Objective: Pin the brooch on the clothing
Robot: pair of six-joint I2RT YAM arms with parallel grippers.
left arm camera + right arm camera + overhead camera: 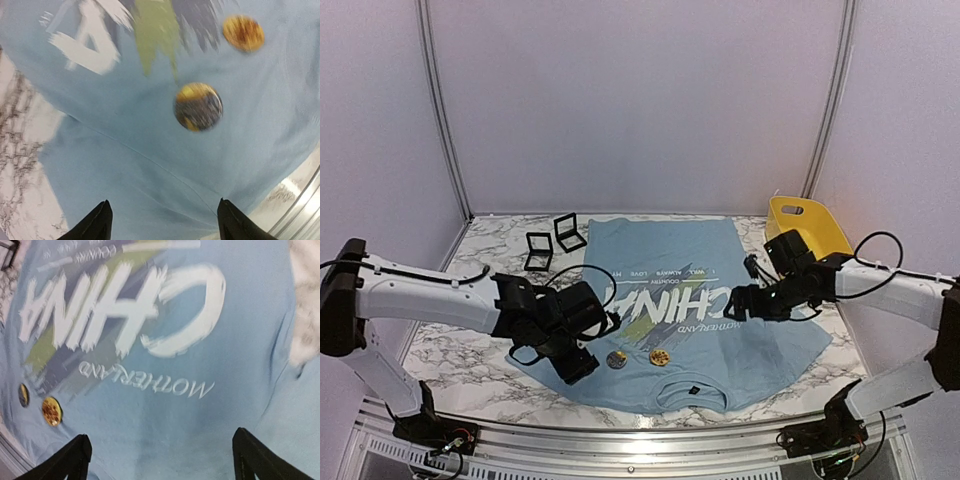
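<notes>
Clothing (pixel 695 290): light blue short-sleeved T-shirt, spread flat on the marble table (pixel 460 365), collar toward the arm bases, hem toward the back wall. Large white "CHINA" across the chest, upside down in the top view, with "MOTHERLAND" and a line of small text around it, over yellow-green and grey streaks. Slight creasing near the sleeves.

Dark brooch (pixel 616 359) and gold brooch (pixel 660 356): round, lying side by side on the cloth between lettering and collar, close but apart. Whether pinned or just resting, cannot tell. Faces blurred in both wrist views.

Left gripper (pixel 163 201): reached in low from the left over the near-left sleeve, forearm nearly level, wrist bent down. Fingers spread wide, nothing between them. Dark brooch just ahead of the tips, not touched.

Right gripper (pixel 162 432): reached in from the right, arm stretched across the table edge, hovering over the right half of the chest beside the "C". Fingers likewise wide apart and empty. Contact with the cloth unclear.

Yellow bin (pixel 807 225) behind the right arm; two black frames (pixel 552 242) standing off the shirt's far-left corner.
</notes>
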